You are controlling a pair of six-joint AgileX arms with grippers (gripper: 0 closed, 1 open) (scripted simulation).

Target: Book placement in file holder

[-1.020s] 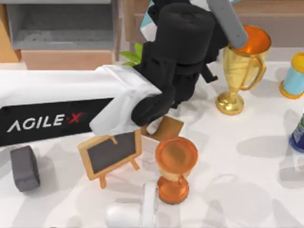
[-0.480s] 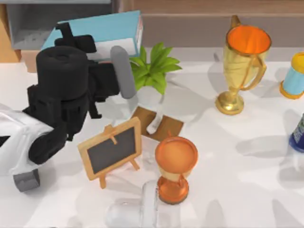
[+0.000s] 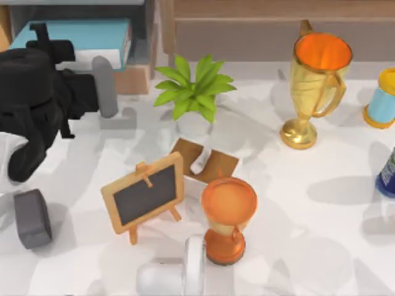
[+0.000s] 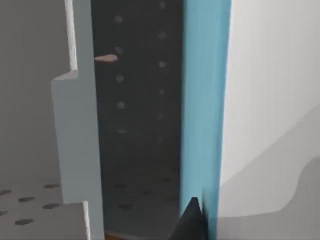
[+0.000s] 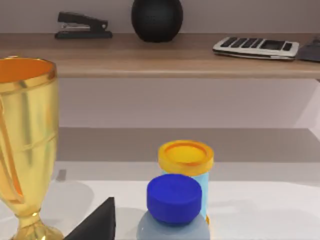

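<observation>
The light teal-blue book (image 3: 80, 32) lies low inside the grey file holder (image 3: 143, 43) at the table's back left corner. My left gripper (image 3: 58, 49) reaches into the holder from the front and is shut on the book. In the left wrist view the teal cover (image 4: 200, 100) stands close beside the holder's lighter grey wall (image 4: 75, 130), with the dark inside between them and one dark fingertip (image 4: 192, 220) pressed on the cover. My right gripper (image 5: 97, 225) hovers low at the table's right side, facing a gold trophy (image 5: 25, 140).
A green plant (image 3: 191, 86), a small blackboard easel (image 3: 143, 197), a copper cup (image 3: 228, 216), a brown card (image 3: 210, 161) and a grey block (image 3: 31, 217) crowd the left and middle. The gold trophy (image 3: 315, 80), a light blue cylinder (image 3: 382, 98) and the wooden shelf (image 3: 278, 24) stand right and back.
My left arm has swung from the table's middle to the back left with the book. The book has gone from above the plant into the file holder.
</observation>
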